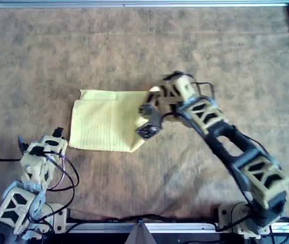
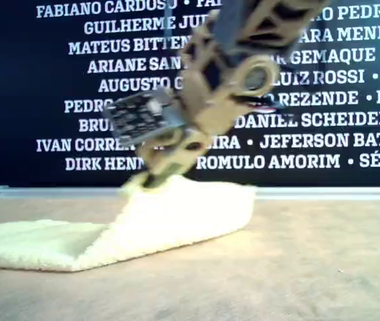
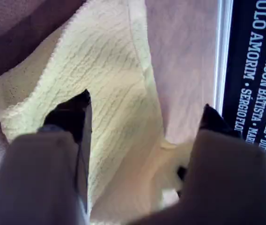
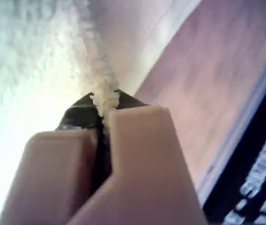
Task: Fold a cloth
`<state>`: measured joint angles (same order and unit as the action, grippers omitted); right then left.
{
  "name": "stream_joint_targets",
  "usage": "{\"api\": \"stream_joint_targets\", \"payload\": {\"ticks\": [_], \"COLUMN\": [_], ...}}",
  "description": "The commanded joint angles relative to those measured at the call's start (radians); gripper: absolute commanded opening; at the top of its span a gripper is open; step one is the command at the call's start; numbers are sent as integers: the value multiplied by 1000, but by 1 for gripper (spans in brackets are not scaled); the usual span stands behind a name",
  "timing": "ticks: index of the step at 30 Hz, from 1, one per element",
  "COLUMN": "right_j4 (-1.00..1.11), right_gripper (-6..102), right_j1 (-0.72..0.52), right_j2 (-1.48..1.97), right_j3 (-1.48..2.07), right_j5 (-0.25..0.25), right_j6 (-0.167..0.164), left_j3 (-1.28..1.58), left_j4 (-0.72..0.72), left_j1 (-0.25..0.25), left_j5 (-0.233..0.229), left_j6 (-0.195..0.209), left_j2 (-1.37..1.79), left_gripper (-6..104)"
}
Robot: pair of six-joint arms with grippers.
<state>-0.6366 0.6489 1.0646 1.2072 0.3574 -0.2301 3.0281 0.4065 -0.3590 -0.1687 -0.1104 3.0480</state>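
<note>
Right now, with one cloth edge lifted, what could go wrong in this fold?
1. The right tool is shut on only the very hem of the pale yellow square fabric cloth; it might slip free mid-fold.
2. The left tool is open and holds nothing, so the flat part could drag across the brown mottled felt-like mat rather than fold.
3. Only one spot is lifted, so the fold may land skewed.
</note>
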Motion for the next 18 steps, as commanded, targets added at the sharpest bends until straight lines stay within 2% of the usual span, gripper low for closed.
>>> {"api": "stream_joint_targets", "payload": {"ticks": [1,10,18], "right_j4": [46,46,49], "right_gripper": [1,1,1], "right_j1": [61,141,221], "right_j2": [-60,-328,-511], "right_j3": [-210,-681,-940], "right_j5": [-2,0,0], "right_j6": [2,2,-6], "left_j3": [-15,-15,-15], "left_j4": [-14,-14,-15], "left_j1": [20,18,20], "left_j5": [3,-3,-8], "left_j6": [8,9,9], "left_j2": [20,20,20], "left_gripper": [82,82,82]}}
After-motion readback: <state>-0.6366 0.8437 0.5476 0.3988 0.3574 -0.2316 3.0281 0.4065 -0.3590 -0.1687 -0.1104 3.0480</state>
